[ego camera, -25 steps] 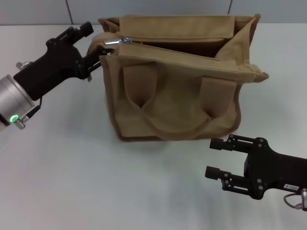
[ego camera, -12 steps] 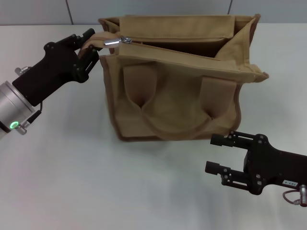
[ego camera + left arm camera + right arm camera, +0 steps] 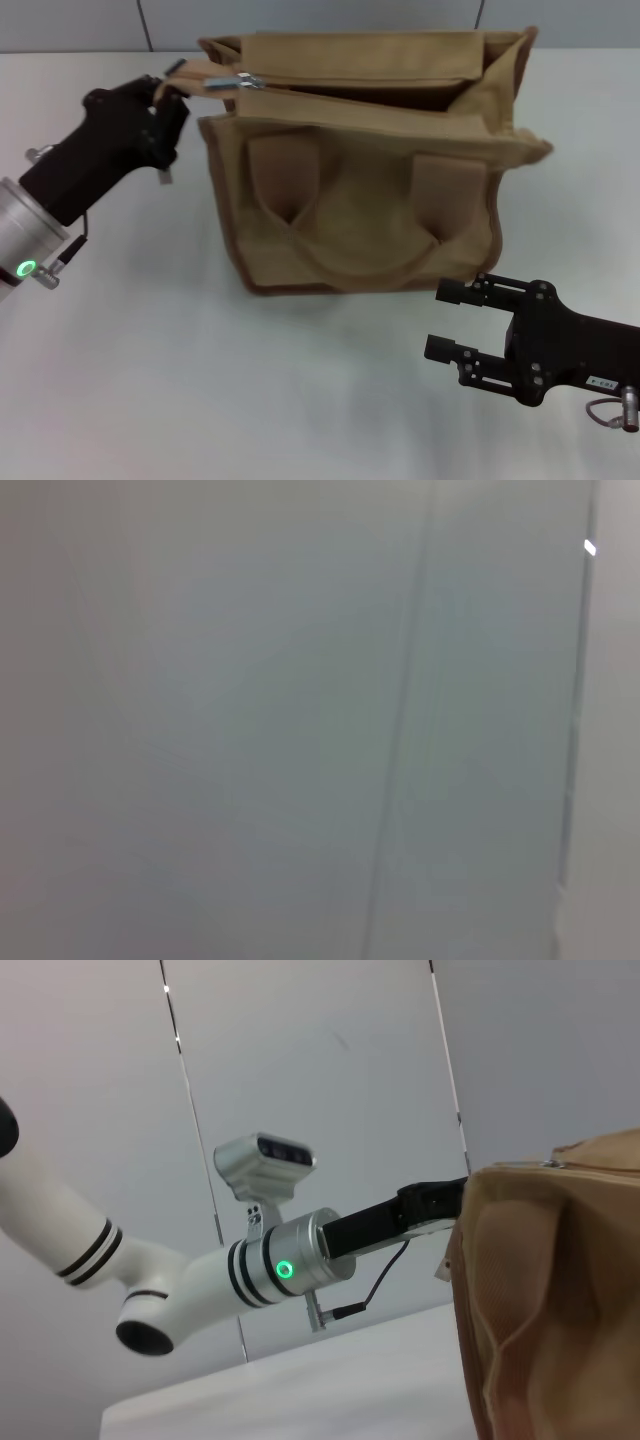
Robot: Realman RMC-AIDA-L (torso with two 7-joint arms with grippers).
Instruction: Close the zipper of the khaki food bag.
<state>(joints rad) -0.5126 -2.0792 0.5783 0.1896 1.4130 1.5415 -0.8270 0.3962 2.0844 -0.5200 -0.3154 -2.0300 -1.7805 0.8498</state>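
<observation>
The khaki food bag point(image 3: 370, 200) stands upright at the table's middle back, its top gaping open. The zipper's silver slider and pull tab point(image 3: 240, 82) sit at the left end of the tan track point(image 3: 350, 82). My left gripper point(image 3: 168, 95) is at the bag's upper left corner, shut on the fabric strip at the zipper's left end. My right gripper point(image 3: 447, 320) is open and empty, low over the table in front of the bag's right corner. The right wrist view shows the bag's side point(image 3: 550, 1290) and the left arm point(image 3: 300, 1260) reaching to it.
The white table point(image 3: 200, 380) spreads in front of and to the left of the bag. A grey panelled wall point(image 3: 320, 20) runs behind it. The left wrist view shows only a grey wall panel point(image 3: 300, 720).
The left gripper closed on the fabric at the bag's left top corner and drew back to the left. The bag's top shifted slightly left with it. The right arm barely moved.
</observation>
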